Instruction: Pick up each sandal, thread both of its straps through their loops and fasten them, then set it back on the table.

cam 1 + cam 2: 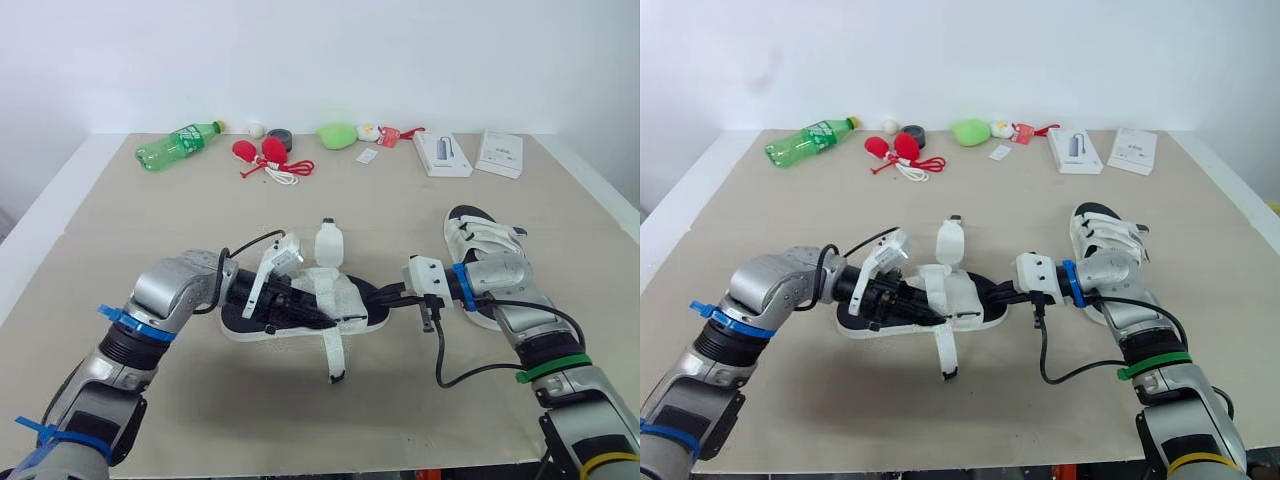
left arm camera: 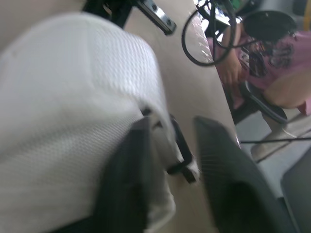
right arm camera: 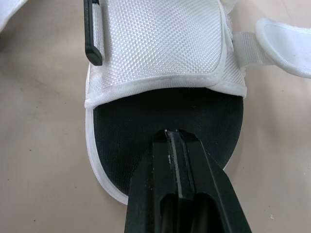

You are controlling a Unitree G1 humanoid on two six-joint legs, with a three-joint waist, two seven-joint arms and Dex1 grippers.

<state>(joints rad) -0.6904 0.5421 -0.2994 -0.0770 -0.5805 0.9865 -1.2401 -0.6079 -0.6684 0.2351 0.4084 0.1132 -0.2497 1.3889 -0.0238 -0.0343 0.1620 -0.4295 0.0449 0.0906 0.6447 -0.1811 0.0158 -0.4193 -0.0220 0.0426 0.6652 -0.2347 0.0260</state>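
Nearest of two sandals, the unfastened sandal [image 1: 345, 297] lies central on the bench [image 1: 200, 400], bare surface before it. Left claw [image 2: 171, 124] gapes at its white strap [image 2: 73, 97]; right claw [image 3: 175, 133], pinched closed and empty, touches its insole [image 3: 141, 119]. Second sandal [image 1: 480, 235] sits rightward.

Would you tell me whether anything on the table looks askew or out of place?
The middle sandal has two straps undone: one strap sticks up, the other strap trails onto the table. The green bottle lies on its side.
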